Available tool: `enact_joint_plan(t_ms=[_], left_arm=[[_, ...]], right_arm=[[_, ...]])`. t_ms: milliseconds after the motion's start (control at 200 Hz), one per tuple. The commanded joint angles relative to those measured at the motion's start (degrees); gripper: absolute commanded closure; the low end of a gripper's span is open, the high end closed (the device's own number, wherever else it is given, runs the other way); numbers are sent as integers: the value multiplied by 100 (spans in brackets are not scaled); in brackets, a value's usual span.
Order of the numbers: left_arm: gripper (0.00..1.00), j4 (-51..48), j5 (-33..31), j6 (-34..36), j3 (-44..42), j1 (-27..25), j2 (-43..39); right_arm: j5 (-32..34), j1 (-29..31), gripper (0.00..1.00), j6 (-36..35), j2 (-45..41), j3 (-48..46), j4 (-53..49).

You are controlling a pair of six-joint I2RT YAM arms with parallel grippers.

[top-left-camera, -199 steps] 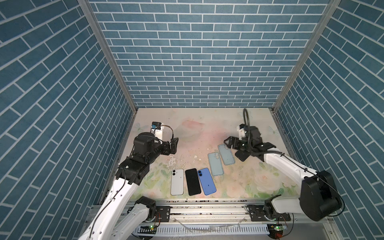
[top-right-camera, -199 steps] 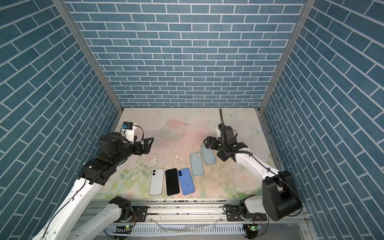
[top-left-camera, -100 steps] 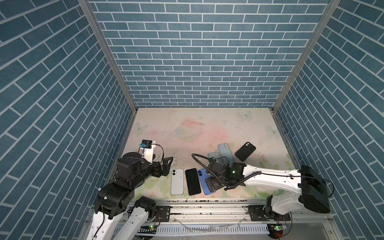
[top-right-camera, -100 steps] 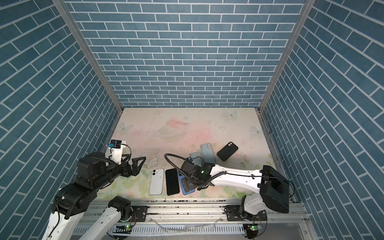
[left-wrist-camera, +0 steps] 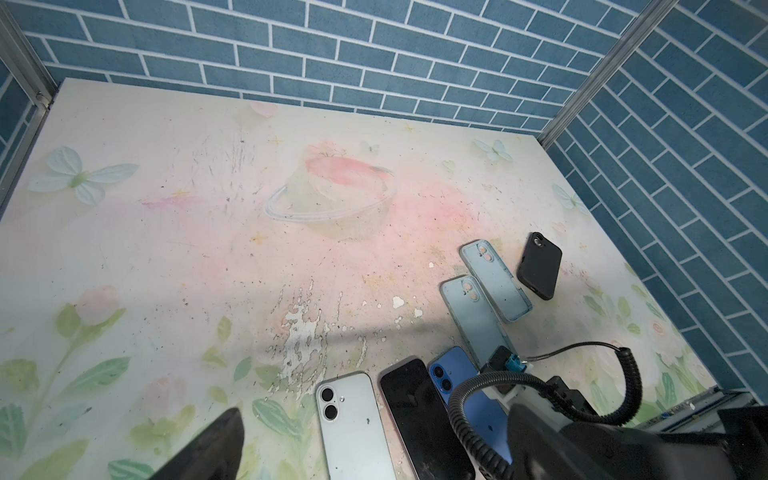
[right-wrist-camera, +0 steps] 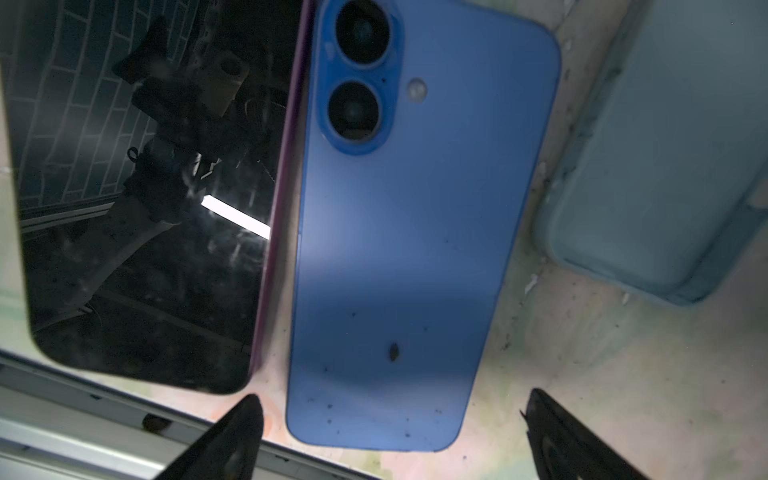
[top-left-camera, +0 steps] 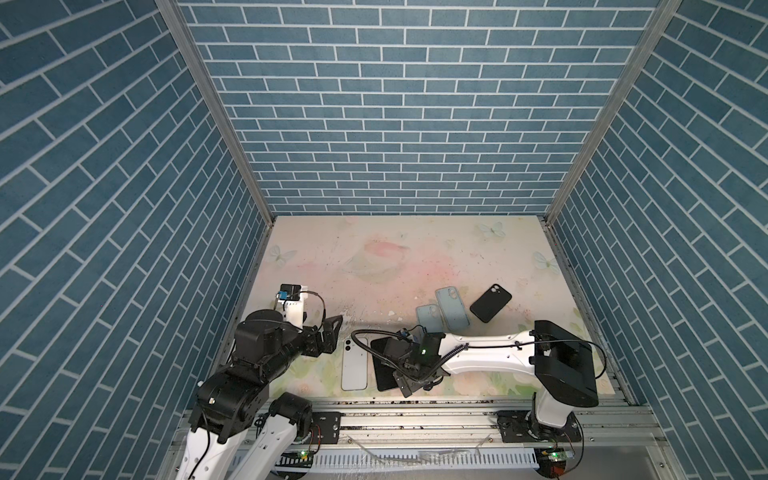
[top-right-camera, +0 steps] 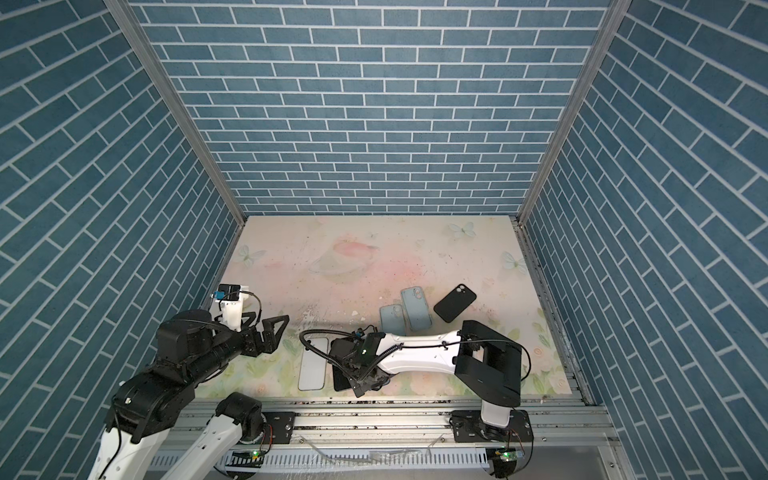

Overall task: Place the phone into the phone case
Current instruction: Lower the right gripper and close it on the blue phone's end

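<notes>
Beneath right hand (right-wrist-camera: 390, 415): blue phone (right-wrist-camera: 415, 232), back up, twin lenses, seemingly dust-specked.

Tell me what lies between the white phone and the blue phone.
The dark phone, screen up, lies between the white phone and the blue phone; the left wrist view shows all three side by side.

Floral-print table (top-left-camera: 374, 257) boxed in by blue brick-pattern walls (top-left-camera: 399, 104).
A worn patch (left-wrist-camera: 301, 332) of flaked print lies just ahead of the left jaws; a printed ringed planet (left-wrist-camera: 332, 195) and butterfly (left-wrist-camera: 79, 174) sit well beyond them; the metal rail (top-left-camera: 415, 415) runs close beside the right jaws.
</notes>
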Motion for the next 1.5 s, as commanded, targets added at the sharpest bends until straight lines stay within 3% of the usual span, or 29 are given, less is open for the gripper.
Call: enact_joint_plan(t_ms=[0, 280, 430, 550, 775, 950, 1130, 1220, 1400, 1495], left_arm=[[1, 27, -89, -36, -61, -2, -43], [0, 19, -196, -52, -81, -1, 38], [0, -146, -462, -135, 32, -2, 367], [1, -157, -223, -173, 42, -2, 642], [0, -177, -46, -485, 37, -2, 1124], [6, 912, 1415, -1379, -647, 4, 1275], [11, 2669, 2233, -2846, -1644, -6, 1478], [11, 3202, 2309, -3287, -1956, -18, 1519], [10, 2962, 2179, -3150, -1979, -46, 1535], [9, 2777, 2124, -3090, -1945, -46, 1442]], right_arm=[[-231, -83, 2, 263, 173, -94, -67], [-669, -314, 12, 311, 202, -458, 390], [-550, -325, 29, 327, 154, -423, 284], [-351, -322, 34, 402, -52, -497, 221], [48, -339, 35, 328, -854, -639, 140], [92, -469, 37, 22, -1591, -720, 78], [-84, -716, 40, -110, -2235, -935, 133], [-76, -872, 41, -118, -2434, -1084, 130], [-150, -1473, 40, -500, -2589, -1392, 98], [-417, -1532, 27, -751, -2494, -1322, 70]])
